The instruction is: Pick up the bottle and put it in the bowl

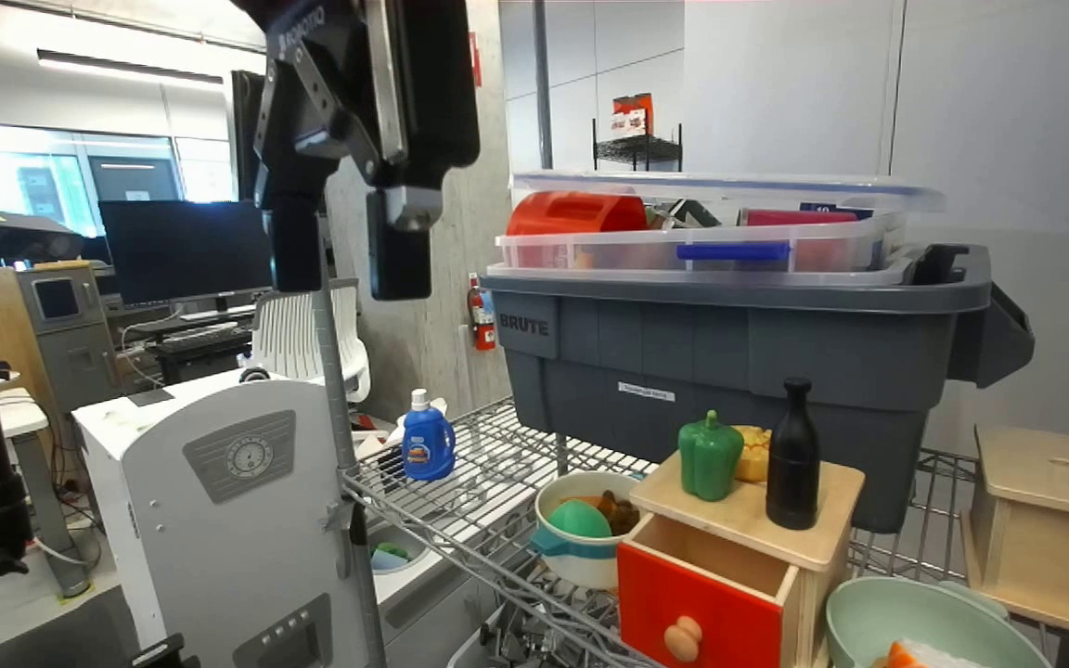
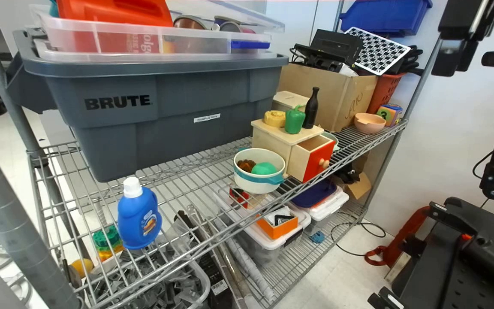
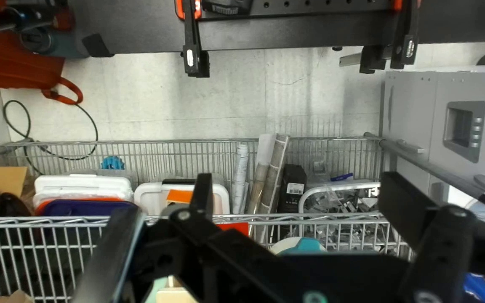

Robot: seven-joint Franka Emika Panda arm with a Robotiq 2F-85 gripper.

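Bottle [image 1: 792, 464], black and slim, stands upright on the wooden box [image 1: 746, 522], near the green pepper [image 1: 710, 459]; its base carries it, and I suppose this raised place leaves its body free for grasping. The pale green bowl [image 1: 924, 603] sits lower, beside the box, so the bottle will probably need to be lifted and then lowered. The gripper [image 1: 349, 250] is well apart from the bottle and appears higher in both exterior views; its fingers [image 1: 400, 264] are spread with nothing between them, presumably to receive it.
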